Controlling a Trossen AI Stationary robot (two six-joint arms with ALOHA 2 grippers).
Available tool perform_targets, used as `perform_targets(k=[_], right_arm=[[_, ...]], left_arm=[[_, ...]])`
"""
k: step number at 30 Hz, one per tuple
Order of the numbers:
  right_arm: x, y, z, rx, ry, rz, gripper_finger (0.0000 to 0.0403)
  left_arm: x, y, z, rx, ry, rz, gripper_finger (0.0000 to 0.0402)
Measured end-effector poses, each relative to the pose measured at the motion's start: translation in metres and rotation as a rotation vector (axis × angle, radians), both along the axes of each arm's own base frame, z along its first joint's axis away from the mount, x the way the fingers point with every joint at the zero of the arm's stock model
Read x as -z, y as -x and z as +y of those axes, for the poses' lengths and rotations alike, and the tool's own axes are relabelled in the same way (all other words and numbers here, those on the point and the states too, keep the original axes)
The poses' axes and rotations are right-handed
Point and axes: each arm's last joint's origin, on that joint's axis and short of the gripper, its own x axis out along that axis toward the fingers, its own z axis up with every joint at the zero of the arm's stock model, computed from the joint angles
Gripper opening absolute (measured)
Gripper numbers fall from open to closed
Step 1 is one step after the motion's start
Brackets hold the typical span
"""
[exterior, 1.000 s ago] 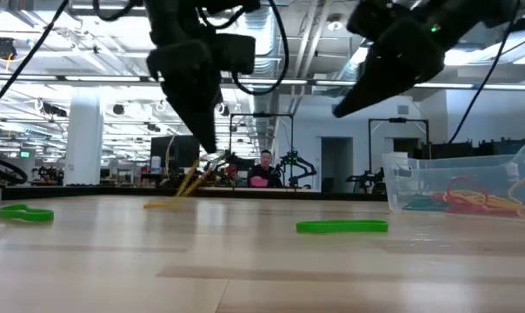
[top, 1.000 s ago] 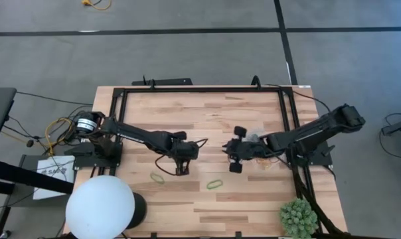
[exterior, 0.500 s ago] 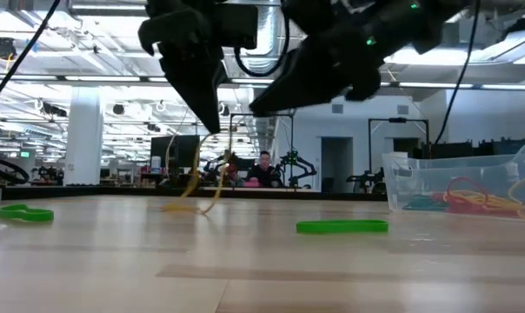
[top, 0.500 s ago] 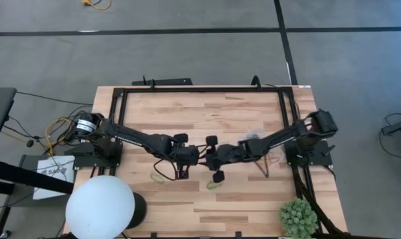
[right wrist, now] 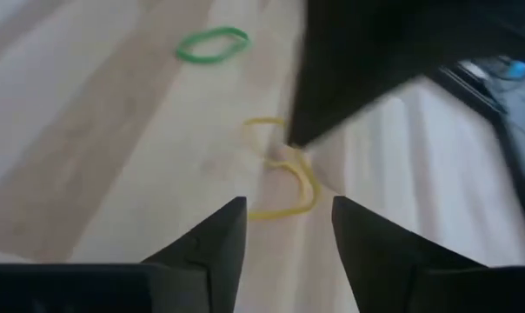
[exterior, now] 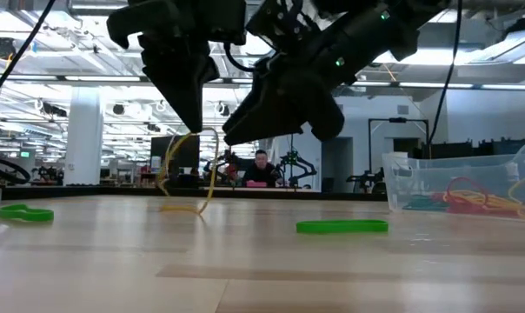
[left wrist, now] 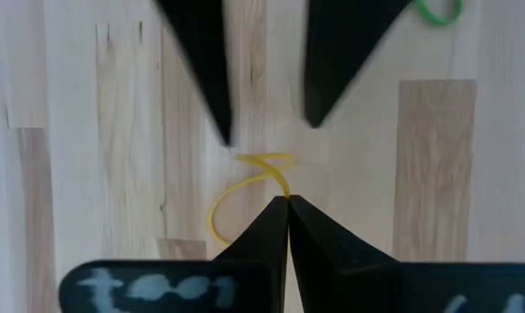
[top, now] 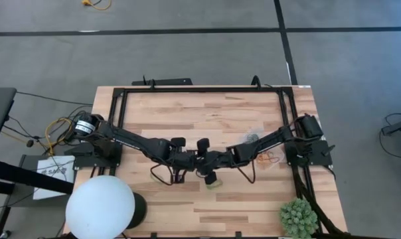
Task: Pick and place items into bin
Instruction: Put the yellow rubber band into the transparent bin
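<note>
My left gripper is shut on a yellow rubber band near the middle of the table. My right gripper is open and reaches in beside it. Its fingers stand just beyond the band, apart from it. A green band lies flat on the wood close to both grippers. A second green band lies farther to the left. The clear bin stands on the table toward the right and holds several red, green and yellow bands. My left gripper pinches the yellow band's upper part between its two fingertips. The fingers come from above and point down. The band hangs below them in a slack arch, and its lower end rests on the table.
A white globe stands at the near left corner and a spiky green plant at the near right. A black frame rail runs round the table. In the low view a person sits far off in the room.
My right gripper has swept from beside the bin toward the table's left and now hangs close to my left gripper. My left gripper has risen a little, drawing the yellow band up into a taller loop. The band's lower end has stayed on the table.
</note>
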Motion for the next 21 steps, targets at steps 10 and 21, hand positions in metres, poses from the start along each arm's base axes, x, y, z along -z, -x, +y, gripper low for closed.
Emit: perform_targets(k=[10,21], right_arm=[[-0.005,0.008,-0.005,0.112,0.127,0.055,0.0161],[-0.014,0.009,-0.001,0.064,0.122,0.028,0.0128]], left_arm=[[-0.002,0.006,-0.025,-0.007,-0.110,-0.056,0.0000],[-0.058,0.068,-0.043,-0.209,-0.304,-0.253,0.0000]])
